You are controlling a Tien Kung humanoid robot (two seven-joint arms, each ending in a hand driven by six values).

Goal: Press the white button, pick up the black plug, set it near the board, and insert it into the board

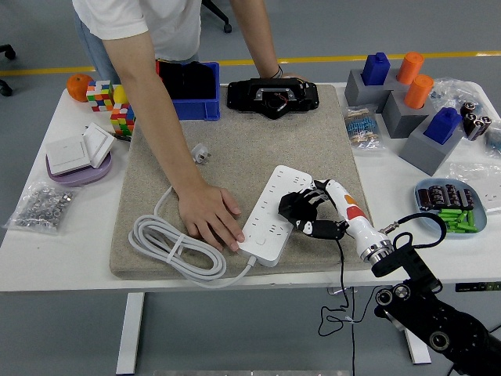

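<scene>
The robot's right hand (307, 211) sits in the lower middle of the frame, its black fingers (301, 201) curled down over the right edge of the white power strip (274, 213). The fingers bunch together so tightly that whether they clasp anything cannot be told; a black plug, if held, is lost against the black hand. The white button on the strip cannot be made out either, being covered by the hand or too small to see. The right arm (427, 309) runs off the lower right corner, partly cut by the frame edge. The left arm is out of sight.

The strip lies diagonally on the grey felt mat (235, 157) that covers the middle of the desk (47, 243). A person's hand (210, 218) presses flat on the mat, fingertips touching the strip's lower left end, beside the coiled white cable (168, 244). The person's other hand rests at the top centre behind a black device (272, 96), mostly hidden by it. The person's head and torso are cut off by the top edge.

The plug of the strip's white cable lies on the mat, upper left of the strip. A blue bin (196, 98) at the top is partly hidden by the person's forearm.
</scene>
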